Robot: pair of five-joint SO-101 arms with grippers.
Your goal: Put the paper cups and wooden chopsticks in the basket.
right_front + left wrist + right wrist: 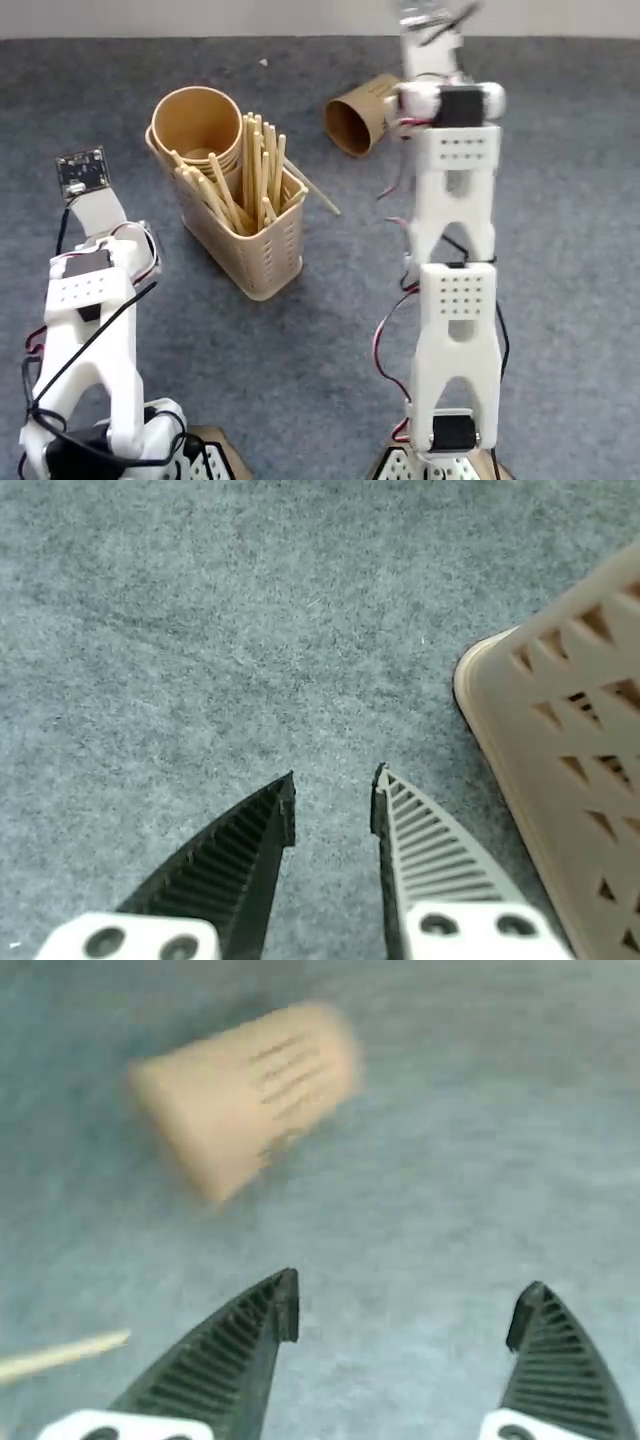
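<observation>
Basket (pixel 500 712) and loose chopstick (pixel 70 1352) are cut off.

A robotics lab bench: two mounted arms (pixel 455 300), grey felt (pixel 330 350).

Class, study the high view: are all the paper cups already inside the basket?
No, one paper cup lies on its side outside the basket, well apart from it.

I see the beige basket (pixel 265 265) holding paper cups (pixel 195 120) and upright chopsticks (pixel 250 175); another cup (pixel 360 112) lies sideways nearby, one chopstick (pixel 318 195) beside the basket.
</observation>
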